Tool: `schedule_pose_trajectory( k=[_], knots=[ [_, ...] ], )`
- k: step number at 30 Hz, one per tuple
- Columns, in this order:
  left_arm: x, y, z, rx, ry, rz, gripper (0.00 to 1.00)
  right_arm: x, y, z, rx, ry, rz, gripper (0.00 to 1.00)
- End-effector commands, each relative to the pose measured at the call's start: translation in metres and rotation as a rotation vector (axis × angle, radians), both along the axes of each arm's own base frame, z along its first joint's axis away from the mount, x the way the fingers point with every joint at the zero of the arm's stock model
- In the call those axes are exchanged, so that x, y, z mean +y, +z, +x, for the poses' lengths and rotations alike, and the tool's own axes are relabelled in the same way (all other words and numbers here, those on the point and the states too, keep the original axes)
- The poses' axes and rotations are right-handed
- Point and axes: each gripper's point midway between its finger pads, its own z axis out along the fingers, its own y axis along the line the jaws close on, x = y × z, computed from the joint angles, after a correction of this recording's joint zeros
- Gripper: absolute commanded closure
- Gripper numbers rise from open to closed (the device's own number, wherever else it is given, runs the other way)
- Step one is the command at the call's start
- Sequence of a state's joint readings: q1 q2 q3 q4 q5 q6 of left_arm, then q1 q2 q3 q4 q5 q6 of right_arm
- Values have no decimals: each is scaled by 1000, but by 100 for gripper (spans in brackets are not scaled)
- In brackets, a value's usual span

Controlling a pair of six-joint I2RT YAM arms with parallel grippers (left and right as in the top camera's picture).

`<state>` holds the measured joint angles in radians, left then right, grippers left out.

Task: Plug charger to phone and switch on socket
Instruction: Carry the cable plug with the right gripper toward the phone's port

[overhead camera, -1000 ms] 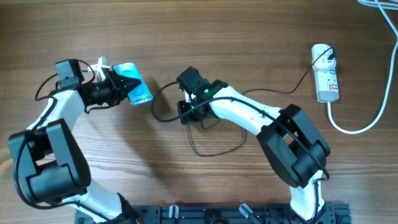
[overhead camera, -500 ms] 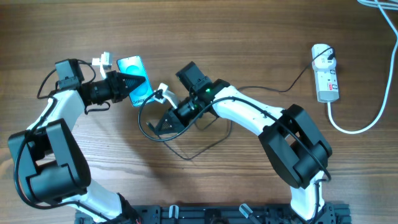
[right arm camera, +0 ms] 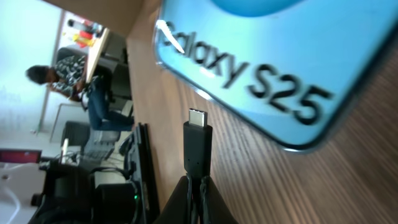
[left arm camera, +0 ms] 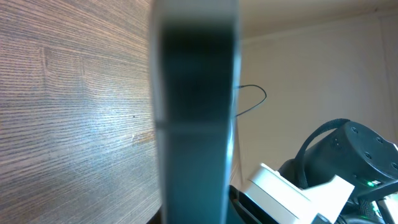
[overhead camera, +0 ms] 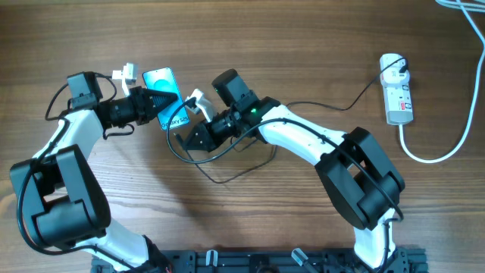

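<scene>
The phone (overhead camera: pixel 168 91), teal-screened with white edges, is tilted above the table with my left gripper (overhead camera: pixel 159 103) shut on it. In the left wrist view it is a blurred dark teal slab (left arm camera: pixel 196 112) seen edge-on, hiding the fingers. My right gripper (overhead camera: pixel 185 141) is shut on the charger's small plug tip (right arm camera: pixel 198 140). The tip points at the phone's end by the "Galaxy S25" text (right arm camera: pixel 249 74), a short gap away. The charger's thin black cable (overhead camera: pixel 227 171) loops over the table to its black plug (overhead camera: pixel 401 73) in the white socket (overhead camera: pixel 397 97) at the far right.
A thick white cord (overhead camera: pixel 447 148) curves from the socket toward the table's right edge. The black cable lies in loose loops under my right arm (overhead camera: pixel 303 136). Bare wooden tabletop (overhead camera: pixel 250 38) stretches along the far side.
My right gripper has swung from pointing down to the left and up, carrying the plug tip close to the phone's end. The left gripper has shifted the phone slightly.
</scene>
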<state>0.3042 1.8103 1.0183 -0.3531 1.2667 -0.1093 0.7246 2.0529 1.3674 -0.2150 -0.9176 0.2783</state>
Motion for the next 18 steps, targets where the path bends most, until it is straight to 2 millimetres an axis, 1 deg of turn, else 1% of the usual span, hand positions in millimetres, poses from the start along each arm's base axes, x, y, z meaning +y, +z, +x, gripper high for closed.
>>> schedule_pose_trajectory(
  k=[1,4,9,13,16,18],
  knots=[
    [0,11,2,-51,-20,-24,96,1,9,11,-18,-79,-22,96],
    [0,11,2,-52,-19,-22,96,5,18,4,-12,-34,27,96],
    [2,8,3,-49,-10,-2,96,6,26,-9,-5,50,87,96],
    [2,8,4,-52,-10,-1,96,6,26,-8,-6,45,81,96],
    [2,8,4,-52,-10,-2,96,5,18,3,-40,-10,37,96],
    [2,8,4,-52,-10,-2,96,5,16,7,-59,-27,29,96]
  ],
)
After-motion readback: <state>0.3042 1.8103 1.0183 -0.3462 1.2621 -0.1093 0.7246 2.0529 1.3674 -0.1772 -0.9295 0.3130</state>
